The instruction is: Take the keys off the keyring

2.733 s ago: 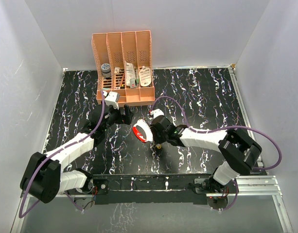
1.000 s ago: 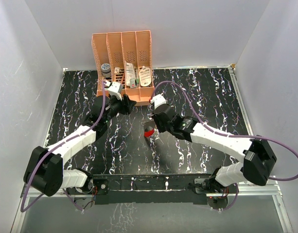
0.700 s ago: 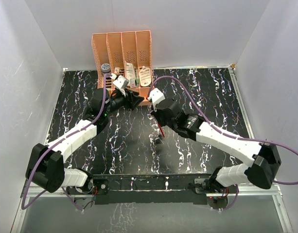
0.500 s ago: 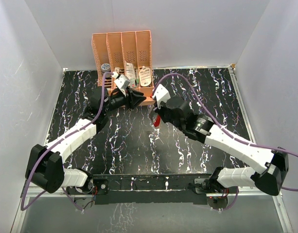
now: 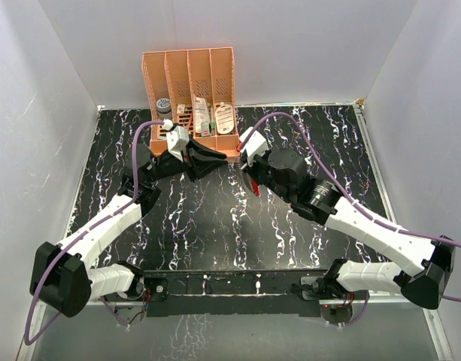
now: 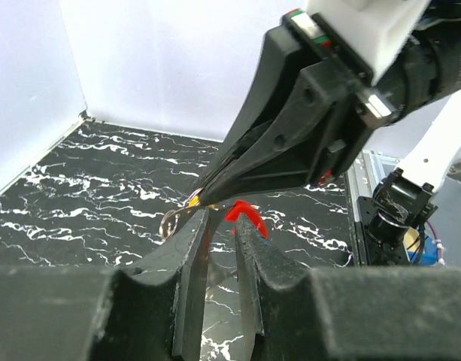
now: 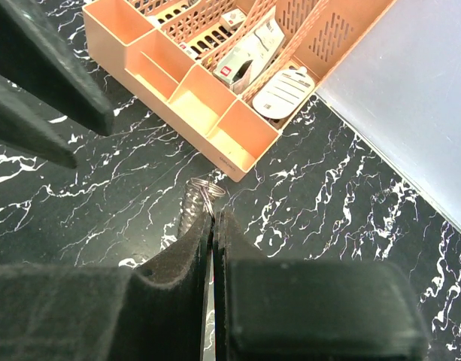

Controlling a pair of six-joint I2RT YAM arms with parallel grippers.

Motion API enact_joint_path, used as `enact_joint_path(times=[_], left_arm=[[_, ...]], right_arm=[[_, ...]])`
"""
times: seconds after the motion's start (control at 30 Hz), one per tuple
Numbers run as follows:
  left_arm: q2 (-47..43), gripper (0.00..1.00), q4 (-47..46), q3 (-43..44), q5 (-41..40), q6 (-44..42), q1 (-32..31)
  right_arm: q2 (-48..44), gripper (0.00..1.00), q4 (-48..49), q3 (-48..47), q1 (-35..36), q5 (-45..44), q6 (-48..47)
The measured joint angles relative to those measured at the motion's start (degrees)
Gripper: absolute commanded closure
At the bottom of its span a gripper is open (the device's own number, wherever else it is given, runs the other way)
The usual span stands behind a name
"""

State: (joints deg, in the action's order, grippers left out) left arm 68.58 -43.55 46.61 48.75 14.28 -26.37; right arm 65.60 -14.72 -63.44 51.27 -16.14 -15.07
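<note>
A black, white-veined table [image 5: 328, 143] carries an orange rack [image 5: 189, 64] at its far edge, left of centre, seemingly against the back wall.

one keyring [image 6: 242, 212], one key [image 6: 194, 200], one orange rack [image 5: 177, 75]

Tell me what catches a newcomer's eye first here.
The two arms meet nose to nose toward the back of the table, just in front of the orange rack by the back wall. The right claw is shut on the keyring, with a small gold key and a red tag at its tip. The left claw points at them, jaws slightly apart.
</note>
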Motion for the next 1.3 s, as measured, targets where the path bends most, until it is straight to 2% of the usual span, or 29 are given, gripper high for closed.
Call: enact_joint_path(times=[0.23, 0.33, 0.57, 0.77, 1.3], left_arm=[[-0.9, 0.79, 2.1, 0.4, 2.5, -2.9, 0.0], [-0.8, 0.84, 6.1, 0.6, 2.8, -6.9, -0.2], [-0.5, 0.84, 15.2, 1.6, 0.1, -15.8, -0.9], [0.5, 0.81, 13.5, 1.6, 0.3, -16.2, -1.2], [2.5, 0.87, 8.7, 1.7, 0.8, -14.4, -2.0]], right_arm=[[0.5, 1.00, -0.2, 0.0, 0.0, 1.1, -0.1], [0.5, 1.00, -0.1, 0.0, 0.0, 1.8, 0.0], [0.5, 1.00, -0.1, -0.3, 0.0, 4.4, 0.4], [0.5, 1.00, 0.0, -0.3, 0.0, 6.5, 1.6], [0.7, 1.00, 0.0, -0.3, 0.0, 10.3, 3.2]])
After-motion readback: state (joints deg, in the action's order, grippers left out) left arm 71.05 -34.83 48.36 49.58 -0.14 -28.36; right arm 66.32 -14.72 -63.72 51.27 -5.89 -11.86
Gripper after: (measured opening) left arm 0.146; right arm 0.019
